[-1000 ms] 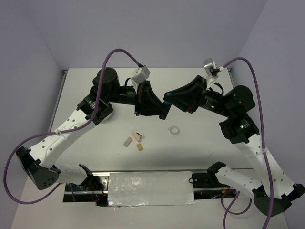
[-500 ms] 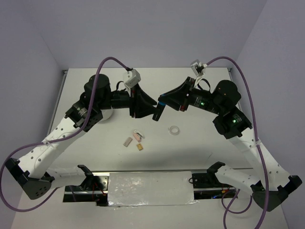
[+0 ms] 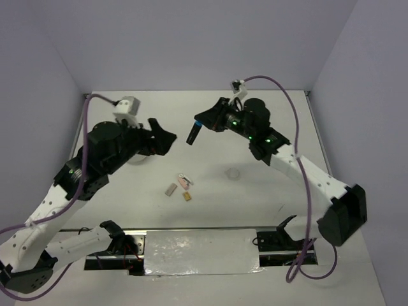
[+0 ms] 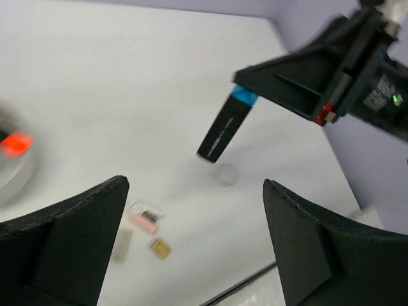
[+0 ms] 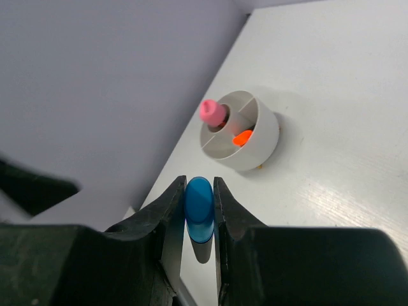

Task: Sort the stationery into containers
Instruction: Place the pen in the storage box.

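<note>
— If you start at the near side of the table, what comes first?

— A little cluster, nearer than the white bowl and to its right. It is a small amber block, a tan block and a small pink piece, close together.

— And past them?

— The clear ring, flat on the table, further right of the bowl than the cluster and apart from it.

— The bowl itself?

— From above, the left arm hides most of it. The right wrist view shows its dividers. A pink tube sticks up out of one compartment, and an orange piece lies in the one next to it. What that piece is, I cannot tell.

— The grippers?

— The left gripper hangs just right of the bowl, fingers spread wide, nothing between them. Beyond the bowl and further right, the right gripper is clenched on the blue cap of a black marker. The marker is in the air, tilted, with its black end pointing down toward the table.
</note>
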